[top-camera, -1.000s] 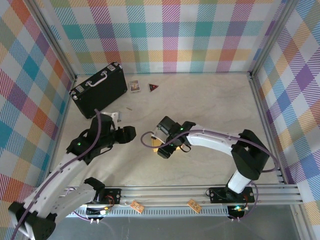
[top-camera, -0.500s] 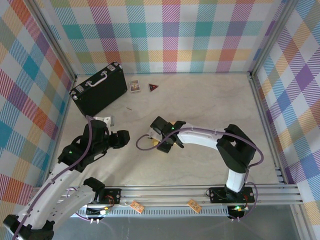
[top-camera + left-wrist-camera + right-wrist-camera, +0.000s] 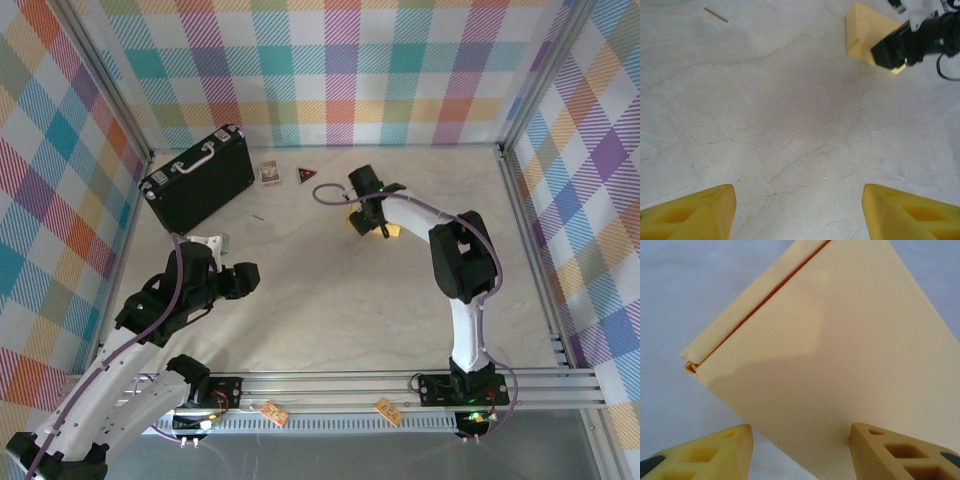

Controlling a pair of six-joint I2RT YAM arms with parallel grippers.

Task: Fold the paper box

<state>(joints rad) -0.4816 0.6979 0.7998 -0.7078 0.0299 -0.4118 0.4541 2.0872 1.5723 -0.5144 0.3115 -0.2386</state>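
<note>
Two tools are over the desk [image 3: 765, 100]. The left tool [image 3: 798, 189] hangs released, fingers spread wide above the desk surface. The right tool [image 3: 800, 430] straddles the box [image 3: 840, 340], which sits at the desk's far centre; I cannot tell whether it is clenched on the box.

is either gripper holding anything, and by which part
Left gripper: nothing. Right gripper straddles one edge of the mustard-yellow cardboard box; a firm grip cannot be told.
</note>
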